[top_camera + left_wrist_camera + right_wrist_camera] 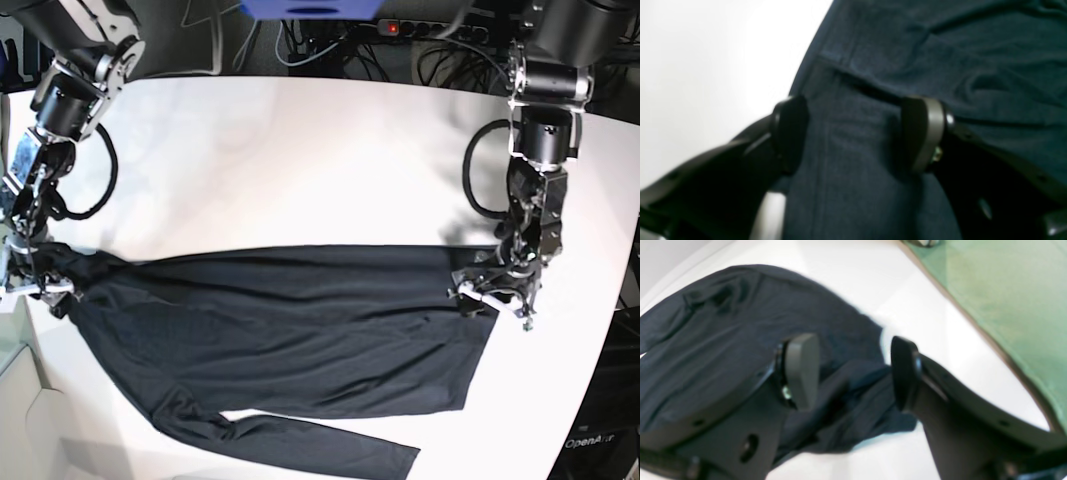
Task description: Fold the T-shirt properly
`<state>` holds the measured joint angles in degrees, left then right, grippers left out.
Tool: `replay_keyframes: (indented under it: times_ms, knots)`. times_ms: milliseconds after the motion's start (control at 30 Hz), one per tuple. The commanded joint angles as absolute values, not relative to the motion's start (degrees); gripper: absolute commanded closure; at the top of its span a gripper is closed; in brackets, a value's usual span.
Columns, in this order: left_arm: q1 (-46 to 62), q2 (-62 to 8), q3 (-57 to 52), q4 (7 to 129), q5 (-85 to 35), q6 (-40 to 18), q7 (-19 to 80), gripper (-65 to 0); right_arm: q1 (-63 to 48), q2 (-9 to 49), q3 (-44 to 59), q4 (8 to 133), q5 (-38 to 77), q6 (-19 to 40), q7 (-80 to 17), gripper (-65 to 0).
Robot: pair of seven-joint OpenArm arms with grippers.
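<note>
Both the left gripper (853, 133) and right gripper (853, 370) are held spread over the T-shirt (290, 330); thin fabric beneath could be pinched in several layers.

plain charcoal-black T-shirt (290, 330), white table (300, 160), green floor (1007, 290)

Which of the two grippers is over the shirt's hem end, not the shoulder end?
The left gripper, on the base view's right, jaws open over the T-shirt hem edge. The right gripper is at the bunched shoulder end.
</note>
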<state>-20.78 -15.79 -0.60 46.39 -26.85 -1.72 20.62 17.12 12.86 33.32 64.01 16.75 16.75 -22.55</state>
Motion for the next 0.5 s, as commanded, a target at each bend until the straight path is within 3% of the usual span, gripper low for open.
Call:
replay_keyframes:
  times_ms: [0, 467]
  knots:
    - [-20.0, -16.9, -0.7, 46.1, -26.4, 0.5, 25.4, -43.1, 17.7, 13.7, 33.4, 65.2, 17.3, 17.1, -21.2, -31.4]
    - [-19.8, -21.1, -0.7, 46.1, -26.4, 0.4, 25.6, -43.1, 7.7, 5.7, 31.7, 75.3, 17.3, 17.3, -20.7, -31.6]
